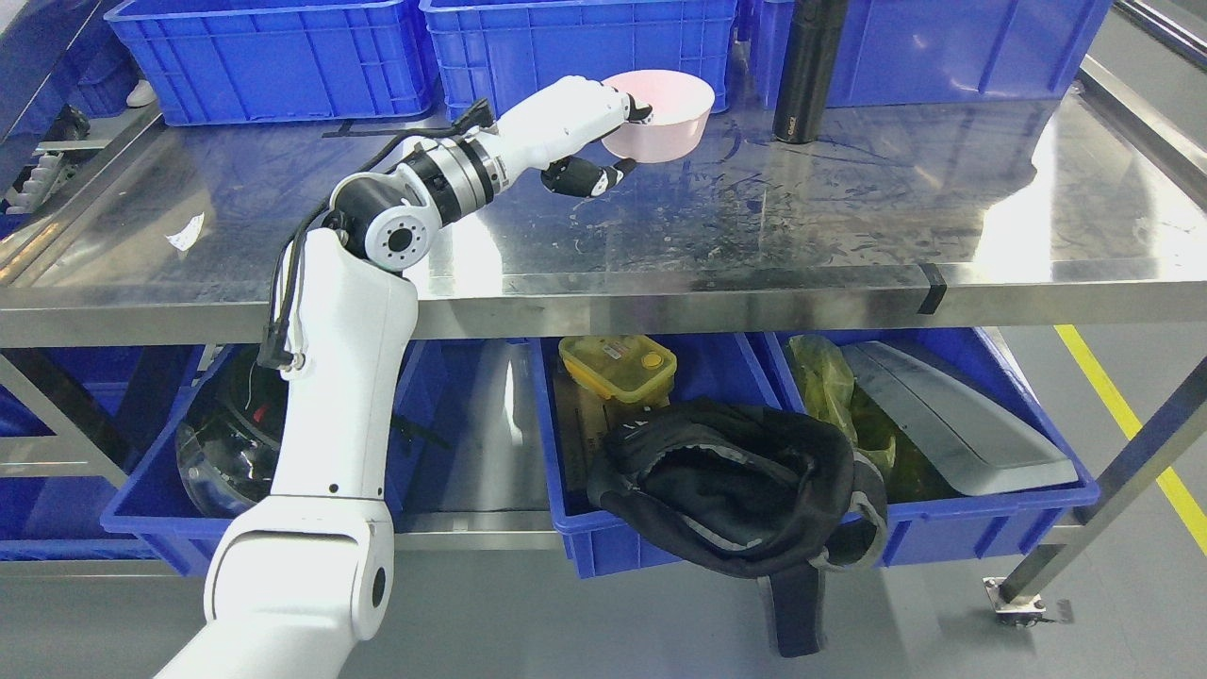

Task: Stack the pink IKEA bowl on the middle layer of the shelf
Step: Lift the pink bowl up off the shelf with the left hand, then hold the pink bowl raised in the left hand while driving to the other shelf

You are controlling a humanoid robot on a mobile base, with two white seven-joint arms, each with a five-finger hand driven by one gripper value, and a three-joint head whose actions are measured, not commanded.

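Pink bowl (660, 113): pinched at its near rim by your left hand (589, 132), tilted above steel shelf (754, 226). Risk: thin rim grip slipping; black bottle (806, 71) near, could topple.

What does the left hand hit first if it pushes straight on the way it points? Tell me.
Probably nothing close by. The left hand, gripping the pink bowl, points right and slightly back over bare steel shelf. The black bottle stands nearest that line, though depth is unclear.

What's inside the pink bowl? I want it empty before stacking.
The pink bowl tilts in the left hand; only pale inner wall shows. Its bottom is hidden behind the rim.
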